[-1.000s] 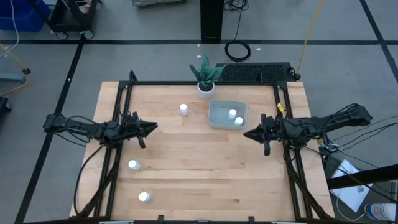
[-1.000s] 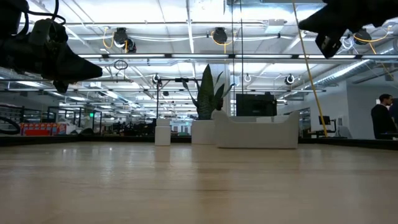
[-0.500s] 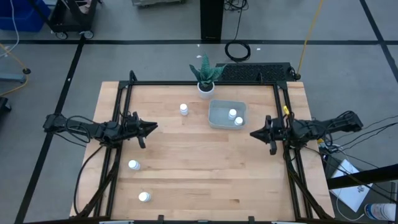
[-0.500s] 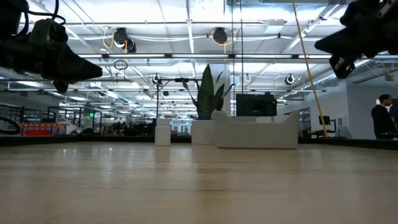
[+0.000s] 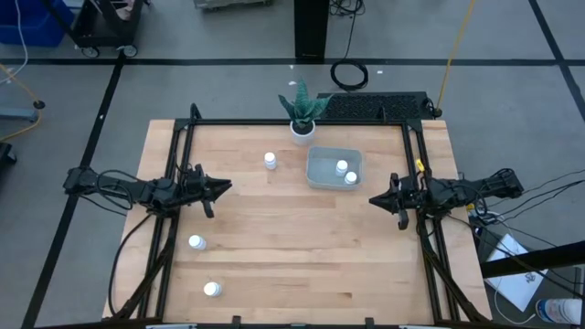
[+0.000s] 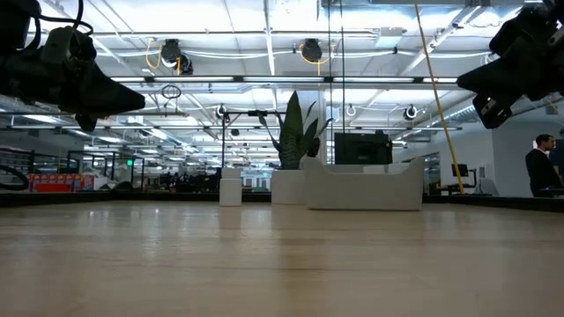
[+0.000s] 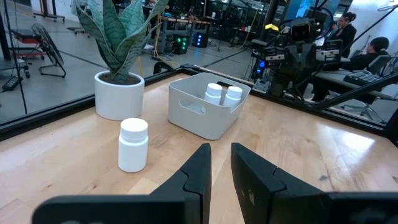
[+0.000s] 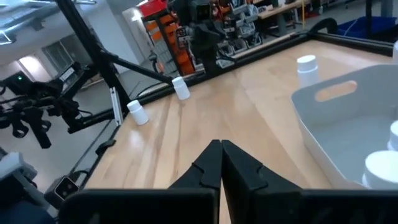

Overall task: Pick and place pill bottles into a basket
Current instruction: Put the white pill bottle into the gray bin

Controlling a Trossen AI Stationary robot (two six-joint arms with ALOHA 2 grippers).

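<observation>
The pale grey-blue basket [image 5: 335, 168] stands at the far middle of the table with two white pill bottles [image 5: 345, 172] upright inside. One bottle [image 5: 270, 161] stands left of the basket. Two more bottles [image 5: 196, 242] [image 5: 212, 289] stand near the left front. My left gripper [image 5: 226, 186] hovers at the table's left, fingers slightly apart, empty. My right gripper [image 5: 373, 198] hovers at the table's right, just near of the basket, shut and empty. The basket also shows in the left wrist view [image 7: 205, 106] and the right wrist view [image 8: 348, 130].
A white plant pot with green leaves [image 5: 302, 126] stands at the far edge just behind the basket. Black frame rails [image 5: 179, 155] run along the table's left, right and far sides. A person [image 6: 539, 167] is in the room beyond the table.
My right gripper has drawn back toward the table's right edge, away from the basket, and gone down a little. It stays shut. The two bottles stay in the basket.
</observation>
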